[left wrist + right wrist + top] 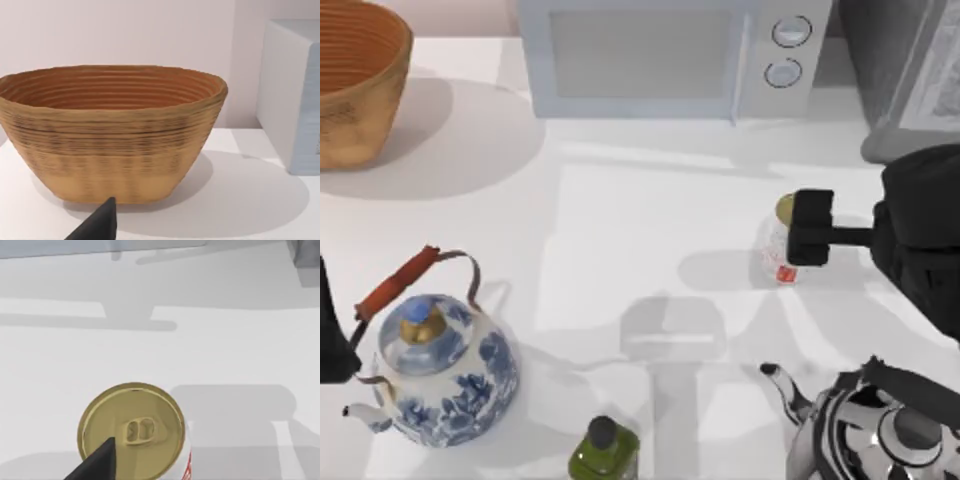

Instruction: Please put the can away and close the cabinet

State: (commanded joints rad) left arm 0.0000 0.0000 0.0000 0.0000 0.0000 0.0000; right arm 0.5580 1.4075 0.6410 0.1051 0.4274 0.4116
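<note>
Top view: the can (781,245) is seen standing upright on the right part of the white worktop (620,220), in front of the microwave (670,55) and well apart from the blue-and-white kettle (440,365) at the left. The right claw (808,228) is held directly over the can, partly covering it; whether its fingers are spread or closed around the can cannot be told. In the right wrist view the can's gold lid (132,430) is seen from above, with one dark fingertip (97,462) at its edge. The left arm is parked at the left edge, faced toward the woven basket (110,130); its claw's state cannot be told either. A green bottle (603,450) and a silver kettle (880,425) are placed along the front.
</note>
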